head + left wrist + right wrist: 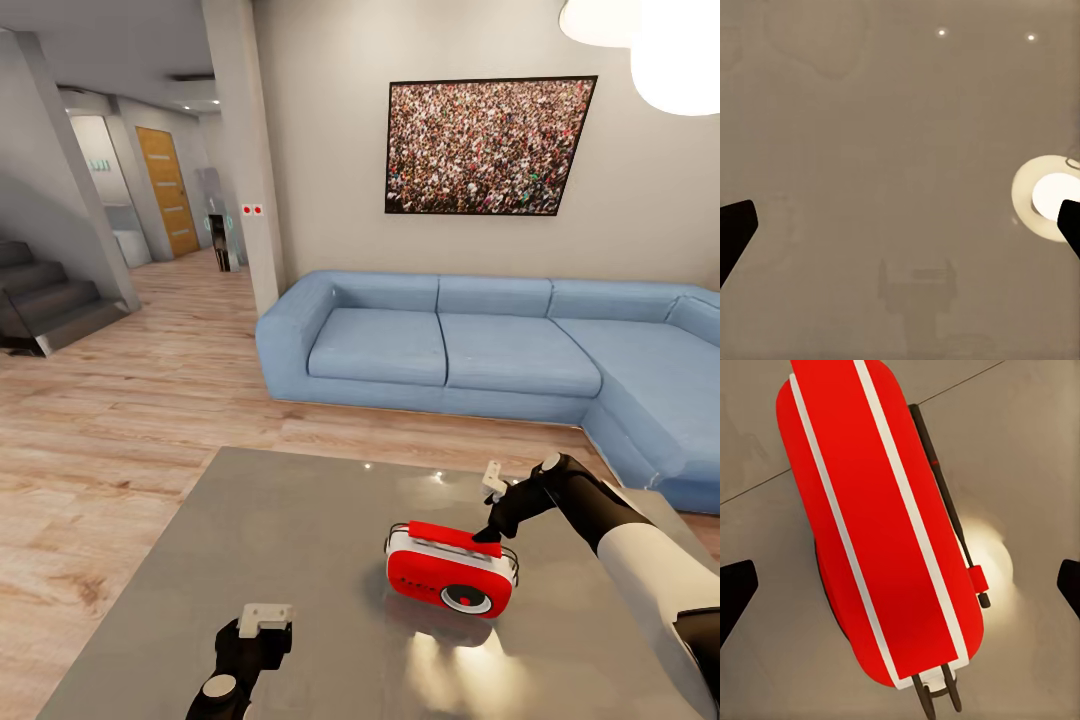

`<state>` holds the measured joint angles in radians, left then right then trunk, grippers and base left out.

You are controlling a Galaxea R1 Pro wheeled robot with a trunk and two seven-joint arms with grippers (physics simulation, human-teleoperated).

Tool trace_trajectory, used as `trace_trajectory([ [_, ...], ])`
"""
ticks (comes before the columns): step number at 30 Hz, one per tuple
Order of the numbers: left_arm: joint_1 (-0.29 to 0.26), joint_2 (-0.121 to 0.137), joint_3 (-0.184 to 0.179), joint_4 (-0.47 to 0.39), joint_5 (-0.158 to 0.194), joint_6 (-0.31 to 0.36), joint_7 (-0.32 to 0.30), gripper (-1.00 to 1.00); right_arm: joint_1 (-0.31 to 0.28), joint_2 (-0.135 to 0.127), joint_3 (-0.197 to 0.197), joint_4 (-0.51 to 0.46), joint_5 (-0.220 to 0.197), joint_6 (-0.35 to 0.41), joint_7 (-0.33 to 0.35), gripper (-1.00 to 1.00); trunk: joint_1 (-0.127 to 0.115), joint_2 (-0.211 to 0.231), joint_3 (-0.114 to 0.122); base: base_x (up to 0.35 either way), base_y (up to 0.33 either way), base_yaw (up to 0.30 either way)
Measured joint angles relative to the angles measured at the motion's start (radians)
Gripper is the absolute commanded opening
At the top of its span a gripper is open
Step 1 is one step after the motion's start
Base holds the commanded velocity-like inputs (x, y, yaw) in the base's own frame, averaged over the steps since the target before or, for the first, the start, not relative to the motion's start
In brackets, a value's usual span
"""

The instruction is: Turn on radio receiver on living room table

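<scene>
The red radio (451, 573) stands upright on the glossy grey table (300, 530), toward the robot's right side, its round dial facing the camera and its red handle on top. In the head view the right claw (488, 535) hangs directly over the radio's handle end, its dark fingertip touching or almost touching the top; I cannot tell which. The right wrist view looks straight down on the radio (881, 521), showing its red top with white stripes between two dark fingertips (735, 589) set wide apart, so this claw is spread and pinches nothing.

The left claw (264, 620) hovers over bare table near the front edge, well apart from the radio. Its fingertips (735, 225) also stand wide apart above the reflective table (885, 150), where a lamp's glare shows.

Beyond the table a light-blue sofa (480, 345) sits under a framed picture (488, 146).
</scene>
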<state>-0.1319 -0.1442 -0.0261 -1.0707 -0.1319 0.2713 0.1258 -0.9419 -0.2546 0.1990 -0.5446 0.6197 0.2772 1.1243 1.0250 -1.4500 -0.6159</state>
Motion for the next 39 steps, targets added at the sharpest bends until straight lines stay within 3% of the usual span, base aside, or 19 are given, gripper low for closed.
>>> trace_trajectory([
  [8, 0.0, 0.0, 0.0, 0.007, 0.0, -0.001, 0.0, 1.0, 0.0, 0.0, -0.001, -0.001, 0.0, 0.0, 0.001, 1.0, 0.0, 0.0, -0.001, 0.0, 0.0, 0.0],
  [32, 0.0, 0.0, -0.001, 0.014, 0.0, -0.001, 0.0, 1.0, 0.0, -0.001, -0.001, -0.002, 0.001, 0.0, -0.002, 1.0, 0.0, 0.0, -0.039, 0.0, 0.0, 0.0],
  [39, 0.0, 0.0, -0.001, 0.014, 0.0, -0.001, 0.0, 1.0, 0.0, -0.001, -0.001, 0.0, 0.0, 0.0, -0.047, 1.0, 0.0, 0.0, -0.05, 0.0, 0.0, 0.0],
])
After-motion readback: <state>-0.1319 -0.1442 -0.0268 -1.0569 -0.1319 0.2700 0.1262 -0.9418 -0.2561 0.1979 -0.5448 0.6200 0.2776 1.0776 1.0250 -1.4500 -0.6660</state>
